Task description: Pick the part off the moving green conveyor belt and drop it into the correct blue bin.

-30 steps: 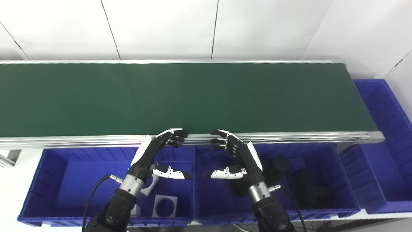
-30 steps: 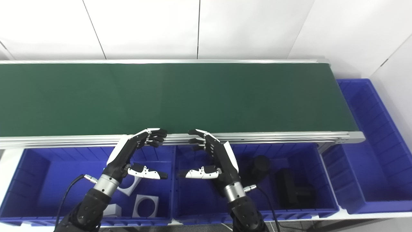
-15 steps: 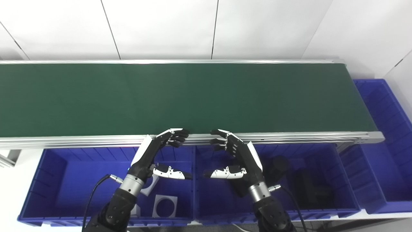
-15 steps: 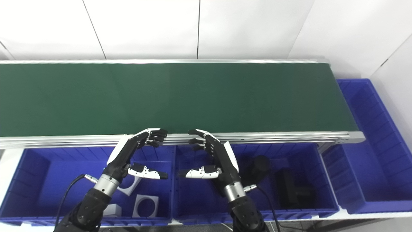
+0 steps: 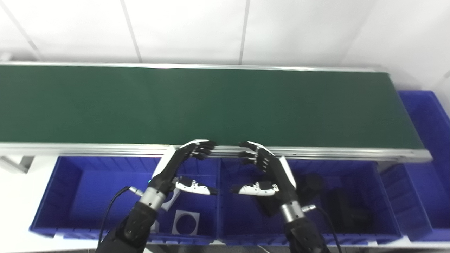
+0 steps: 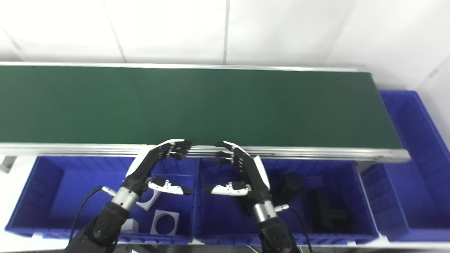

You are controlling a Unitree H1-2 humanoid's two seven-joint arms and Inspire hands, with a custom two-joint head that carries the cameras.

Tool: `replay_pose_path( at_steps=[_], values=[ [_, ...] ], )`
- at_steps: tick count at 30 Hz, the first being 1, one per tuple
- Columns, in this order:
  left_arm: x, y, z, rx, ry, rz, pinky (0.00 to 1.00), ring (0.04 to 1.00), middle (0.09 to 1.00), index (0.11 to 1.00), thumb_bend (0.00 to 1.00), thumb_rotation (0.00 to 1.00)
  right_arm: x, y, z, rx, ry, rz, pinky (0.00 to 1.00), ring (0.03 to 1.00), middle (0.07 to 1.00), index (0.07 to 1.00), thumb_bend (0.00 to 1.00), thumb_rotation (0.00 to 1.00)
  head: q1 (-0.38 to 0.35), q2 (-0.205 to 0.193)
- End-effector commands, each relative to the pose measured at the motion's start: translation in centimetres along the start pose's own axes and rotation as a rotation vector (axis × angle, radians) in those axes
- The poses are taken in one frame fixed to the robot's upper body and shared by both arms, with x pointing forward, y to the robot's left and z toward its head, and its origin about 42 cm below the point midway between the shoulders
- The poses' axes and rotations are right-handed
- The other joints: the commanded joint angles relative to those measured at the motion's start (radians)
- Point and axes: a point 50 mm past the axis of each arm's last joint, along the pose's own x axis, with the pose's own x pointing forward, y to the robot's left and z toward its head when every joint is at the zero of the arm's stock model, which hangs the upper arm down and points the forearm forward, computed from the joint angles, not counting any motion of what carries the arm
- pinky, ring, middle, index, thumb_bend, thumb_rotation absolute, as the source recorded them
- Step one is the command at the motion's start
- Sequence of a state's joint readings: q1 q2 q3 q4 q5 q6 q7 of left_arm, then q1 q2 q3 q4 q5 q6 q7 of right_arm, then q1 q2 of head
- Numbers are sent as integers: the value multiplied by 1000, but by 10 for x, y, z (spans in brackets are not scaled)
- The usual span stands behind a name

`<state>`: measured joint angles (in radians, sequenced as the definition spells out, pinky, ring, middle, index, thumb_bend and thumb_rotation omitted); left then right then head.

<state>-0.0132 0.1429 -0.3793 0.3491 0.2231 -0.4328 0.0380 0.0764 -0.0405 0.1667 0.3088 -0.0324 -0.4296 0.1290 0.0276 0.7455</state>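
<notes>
Belt surface: the long dark-green conveyor belt (image 5: pixel 211 103) with aluminium side rails ran across the whole view and carried no part. White panelled wall (image 5: pixel 182 31) stood behind it; a white floor strip showed at the lower left.

Below the near rail sat two blue plastic bins. The left blue bin (image 5: pixel 70 186) held white square plates with round holes (image 5: pixel 185 222). The middle blue bin (image 5: pixel 383 214) held black parts — a dark cylinder (image 6: pixel 291 182) and a black block (image 6: pixel 325 214). A third blue bin (image 6: pixel 418 147) stood past the belt's right end.

Left hand (image 5: pixel 179 168) hovered over the divider between the two near bins, fingers apart and curved, thumb out to the side, holding nothing. Right hand (image 5: pixel 269 174) mirrored it just beside, also spread and empty. Fingertips of both reached up to the near rail.

Against 0.5 s ago: the whole picture had shifted right and tilted slightly, with some blur — the camera moved, not the objects. Hand poses and bin contents were unchanged, and the belt was bare as before.
</notes>
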Motion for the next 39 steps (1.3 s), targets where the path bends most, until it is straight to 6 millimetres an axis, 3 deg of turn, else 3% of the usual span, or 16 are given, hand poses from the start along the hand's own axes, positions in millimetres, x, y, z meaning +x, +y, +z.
replay_pose_path(
  at_steps=[1, 22, 32, 39],
  values=[
    [13, 3, 11, 16, -76, 22, 651, 706, 746, 750, 905, 0, 6, -4, 13, 7, -79, -6, 649, 733, 823, 747, 839, 21, -15, 1],
    [12, 9, 12, 23, -82, 29, 640, 706, 747, 744, 911, 0, 8, 4, 13, 16, -79, -4, 645, 733, 823, 748, 845, 31, -69, -1],
    [5, 30, 16, 28, -103, 37, 635, 707, 741, 731, 918, 0, 18, 26, 12, -6, -73, -8, 644, 716, 822, 751, 845, 51, -300, -12],
    [3, 34, 22, 22, -122, 34, 615, 705, 751, 736, 900, 0, 20, 30, 12, 3, -68, -7, 635, 709, 819, 748, 847, 26, -268, -6]
  ],
)
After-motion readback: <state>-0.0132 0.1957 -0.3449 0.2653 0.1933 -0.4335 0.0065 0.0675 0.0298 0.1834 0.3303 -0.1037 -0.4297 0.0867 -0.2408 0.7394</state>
